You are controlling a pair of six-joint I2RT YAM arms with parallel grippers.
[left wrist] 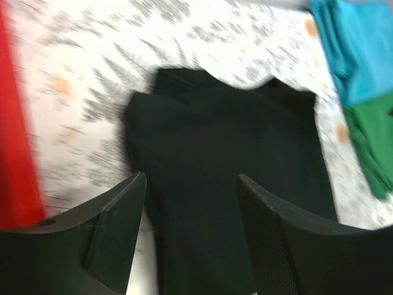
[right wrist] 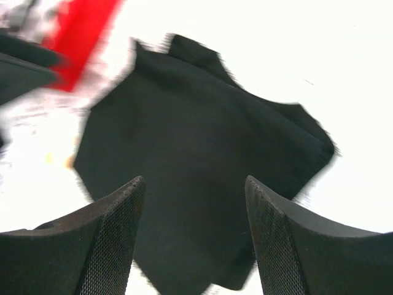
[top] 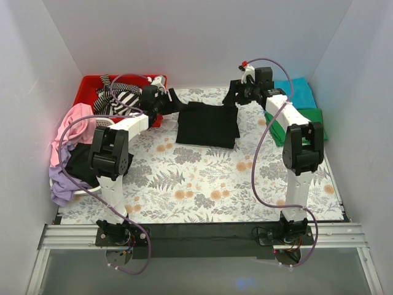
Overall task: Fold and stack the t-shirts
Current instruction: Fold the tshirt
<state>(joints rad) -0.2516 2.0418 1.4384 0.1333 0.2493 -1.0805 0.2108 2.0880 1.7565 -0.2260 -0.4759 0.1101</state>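
Black t-shirt (top: 207, 126): partly folded, flat on the floral worktop (top: 202, 190), mid-back, between both hands.
Left hand (top: 168, 98): spread wide, gripping nothing, over the shirt's left edge.
Right hand (top: 234, 96): spread likewise, empty, at its right corner.

- black tee (top: 207, 125) lies on the floral tabletop (top: 184, 184)
- left gripper (top: 172, 98) is at its far-left corner, right gripper (top: 234, 96) at its far-right one
- red bin (top: 86, 83) with a striped tee (top: 124, 98) off to its left
- teal tee (top: 299, 92) and green tee (top: 319, 118) to its right
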